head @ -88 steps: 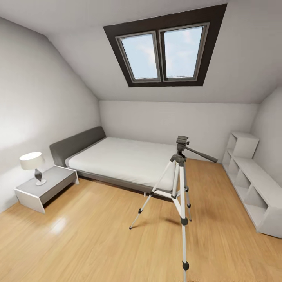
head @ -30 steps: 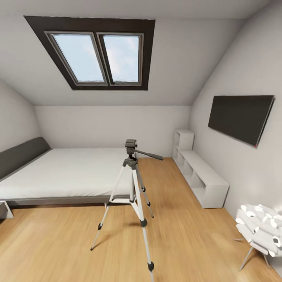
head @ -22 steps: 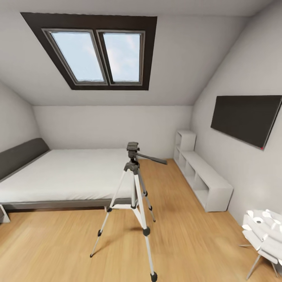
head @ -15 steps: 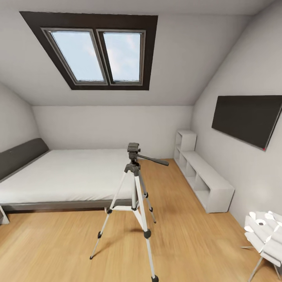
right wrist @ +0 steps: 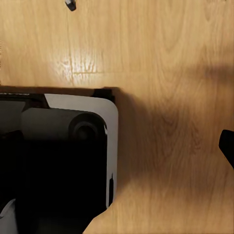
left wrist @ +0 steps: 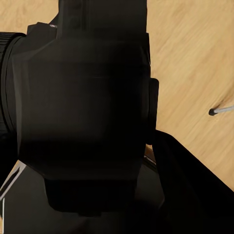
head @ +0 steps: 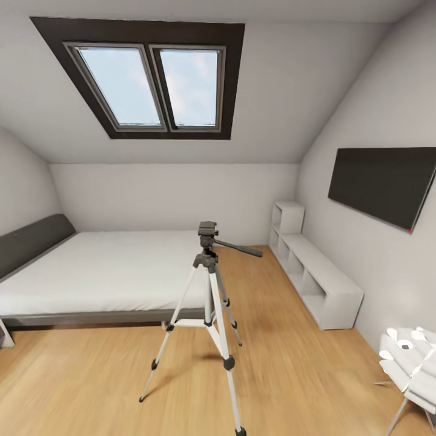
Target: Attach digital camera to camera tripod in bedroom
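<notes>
The camera tripod (head: 211, 284) stands on the light wood floor a short way ahead of me, in front of the bed, its pan handle pointing right. One of its leg ends (left wrist: 222, 110) lies on the floor in the left wrist view, and a black foot (right wrist: 70, 5) is in the right wrist view. The black digital camera (left wrist: 83, 107) hangs well above the floor, with my left gripper (left wrist: 117, 204) shut on it; a dark finger (left wrist: 195, 195) lies beside it. My right gripper (right wrist: 214, 146) hangs open over the floor, one fingertip (right wrist: 227, 146) at the picture's edge.
A grey bed (head: 91, 272) with a white mattress lies to the left behind the tripod. A low white shelf unit (head: 315, 275) lines the right wall under a dark screen (head: 381, 184). A white chair (head: 412, 363) stands near right. My base (right wrist: 58, 161) is below the right wrist.
My view has swung right across the room since the earliest frame, then crept slightly closer. The tripod itself has not moved.
</notes>
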Motion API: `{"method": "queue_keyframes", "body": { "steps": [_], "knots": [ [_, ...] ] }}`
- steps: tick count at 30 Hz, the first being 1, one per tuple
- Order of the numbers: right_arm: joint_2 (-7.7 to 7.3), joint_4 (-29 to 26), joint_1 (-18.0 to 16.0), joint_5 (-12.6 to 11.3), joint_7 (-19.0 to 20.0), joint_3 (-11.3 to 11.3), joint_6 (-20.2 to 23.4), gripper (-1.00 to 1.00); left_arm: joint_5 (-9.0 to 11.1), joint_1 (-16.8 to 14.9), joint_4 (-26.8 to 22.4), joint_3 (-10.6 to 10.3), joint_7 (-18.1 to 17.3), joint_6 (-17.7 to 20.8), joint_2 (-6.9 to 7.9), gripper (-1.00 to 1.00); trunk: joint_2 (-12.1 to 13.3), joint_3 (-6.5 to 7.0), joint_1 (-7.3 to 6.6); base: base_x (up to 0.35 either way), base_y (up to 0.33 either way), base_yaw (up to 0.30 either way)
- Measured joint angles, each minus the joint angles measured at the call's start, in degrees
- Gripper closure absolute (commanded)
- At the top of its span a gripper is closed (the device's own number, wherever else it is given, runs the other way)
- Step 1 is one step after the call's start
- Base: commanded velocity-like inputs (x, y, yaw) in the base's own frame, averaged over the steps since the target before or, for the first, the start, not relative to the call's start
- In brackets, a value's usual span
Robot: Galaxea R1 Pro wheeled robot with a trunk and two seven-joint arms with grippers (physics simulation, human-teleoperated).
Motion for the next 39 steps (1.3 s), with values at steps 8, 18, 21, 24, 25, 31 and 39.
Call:
{"method": "queue_keyframes", "body": {
  "steps": [8, 18, 21, 24, 25, 31, 39],
  "knots": [
    [-0.07, 0.0, 0.0, 0.0, 0.0, 0.0, 0.0, -1.0, 0.1, 0.0, 0.0, 0.0, 0.0, 0.0, 0.15, 1.0, 0.0, 0.0, -0.01, 0.192, 0.206, 0.0],
    [-0.08, 0.0, 0.0, 0.0, 0.0, 0.0, -0.1, -1.0, 0.1, 0.0, 0.0, 0.0, 0.2, 0.0, 0.03, 1.0, 0.0, 0.0, 0.01, 0.162, 0.162, 0.0],
    [-0.08, 0.0, 0.0, 0.0, 0.0, 0.0, -0.1, -1.0, 0.1, 0.0, 0.0, 0.0, 0.2, 0.0, -0.05, 1.0, 0.0, 0.0, 0.01, 0.016, 0.015, 0.0],
    [-0.02, 0.0, 0.0, 0.0, -0.1, 0.0, -0.1, -1.0, 0.1, 0.0, 0.0, 0.0, 0.3, 0.0, -0.09, 1.0, 0.0, 0.0, 0.01, 0.011, 0.004, 0.0],
    [-0.01, 0.0, 0.0, 0.0, -0.1, 0.0, -0.1, -1.0, 0.1, 0.0, 0.0, 0.0, 0.4, 0.0, -0.09, 1.0, 0.0, 0.0, 0.01, 0.044, 0.001, 0.0],
    [0.07, 0.0, 0.0, 0.0, 0.0, 0.0, -0.1, -1.0, 0.1, 0.0, 0.0, 0.0, 0.6, 0.0, -0.1, 1.0, 0.0, 0.0, -0.01, 0.146, 0.001, 0.0],
    [0.14, 0.0, 0.0, 0.1, 0.0, 0.3, 0.0, -1.0, 0.1, 0.0, 0.0, 0.0, 0.6, 0.0, -0.03, 1.0, 0.0, 0.0, 0.01, 0.036, 0.0, 0.0]
  ]
}}
